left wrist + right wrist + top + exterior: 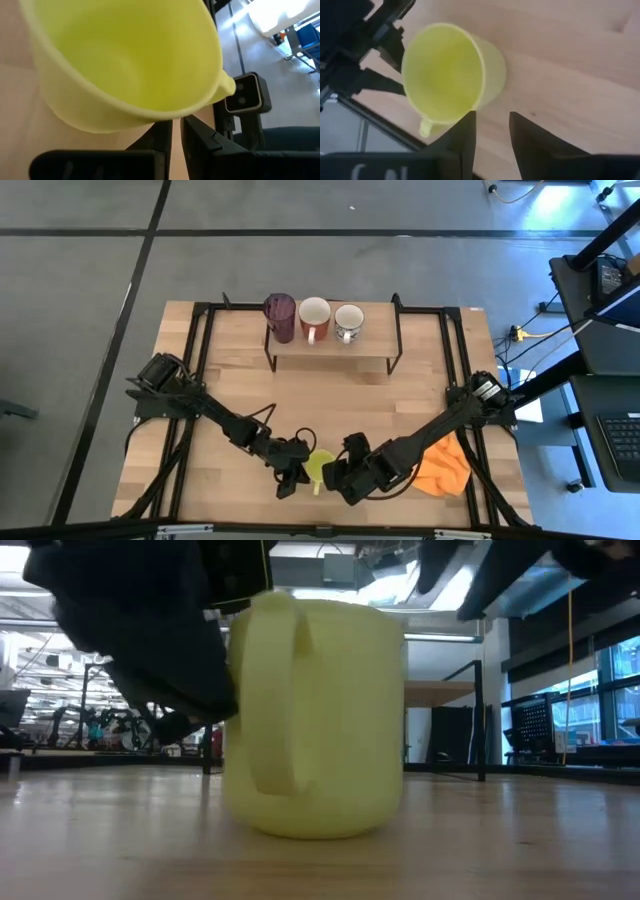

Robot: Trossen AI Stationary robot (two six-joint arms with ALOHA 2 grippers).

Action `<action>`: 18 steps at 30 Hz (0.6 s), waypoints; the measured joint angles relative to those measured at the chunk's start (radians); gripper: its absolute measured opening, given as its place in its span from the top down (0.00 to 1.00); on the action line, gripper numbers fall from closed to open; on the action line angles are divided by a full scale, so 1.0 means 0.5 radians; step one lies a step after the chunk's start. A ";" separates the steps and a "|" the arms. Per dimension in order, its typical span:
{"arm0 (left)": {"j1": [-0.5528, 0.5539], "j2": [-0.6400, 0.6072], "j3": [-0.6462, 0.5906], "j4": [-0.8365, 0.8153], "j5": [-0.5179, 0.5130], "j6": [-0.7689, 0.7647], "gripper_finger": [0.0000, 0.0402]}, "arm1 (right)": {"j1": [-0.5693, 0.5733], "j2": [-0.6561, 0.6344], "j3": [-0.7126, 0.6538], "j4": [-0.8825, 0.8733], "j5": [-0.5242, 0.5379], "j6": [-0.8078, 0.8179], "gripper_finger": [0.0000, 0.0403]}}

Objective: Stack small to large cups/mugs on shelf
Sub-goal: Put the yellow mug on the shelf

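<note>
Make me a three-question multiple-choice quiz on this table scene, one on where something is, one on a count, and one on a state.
1. Where is the yellow-green mug?
A. On the shelf
B. On the tabletop between the two grippers
C. On the orange cloth

2. How many vessels stand on the shelf?
A. Two
B. Three
C. Four

3. How does the yellow-green mug sit?
A. Upright on the wood
B. Tipped on its side
C. Upside down

Answers:
1 B: the high view shows it on the tabletop between the left gripper and the right gripper.
2 B: the purple tumbler, the reddish-brown mug and the small patterned mug.
3 A: the low view shows its base flat on the table.
</note>
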 joint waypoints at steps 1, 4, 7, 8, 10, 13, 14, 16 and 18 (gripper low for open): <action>0.008 0.000 0.000 -0.001 -0.001 0.000 0.92 | -0.007 0.005 0.000 0.007 0.011 -0.003 0.71; 0.025 0.000 0.000 0.000 -0.002 0.013 0.92 | -0.042 0.005 -0.001 0.012 0.025 -0.056 0.71; 0.034 0.000 0.000 0.006 -0.001 0.014 0.92 | -0.070 0.005 -0.001 0.010 -0.013 -0.131 0.71; 0.035 0.000 0.000 0.008 -0.001 0.014 0.92 | -0.077 0.005 -0.001 0.011 -0.018 -0.146 0.71; 0.036 0.000 0.000 0.025 -0.001 0.014 0.92 | -0.089 0.008 -0.001 0.009 -0.029 -0.160 0.71; 0.037 0.000 0.000 0.068 -0.001 0.013 0.92 | -0.099 0.013 -0.001 -0.007 -0.041 -0.181 0.71; 0.037 -0.001 0.000 0.083 -0.001 0.013 0.92 | -0.099 0.013 -0.001 -0.004 -0.041 -0.183 0.71; 0.037 -0.001 0.000 0.108 -0.001 0.013 0.92 | -0.099 0.013 -0.001 -0.013 -0.041 -0.186 0.71; 0.037 -0.001 0.000 0.111 -0.001 0.014 0.92 | -0.099 0.013 -0.002 -0.039 -0.041 -0.186 0.71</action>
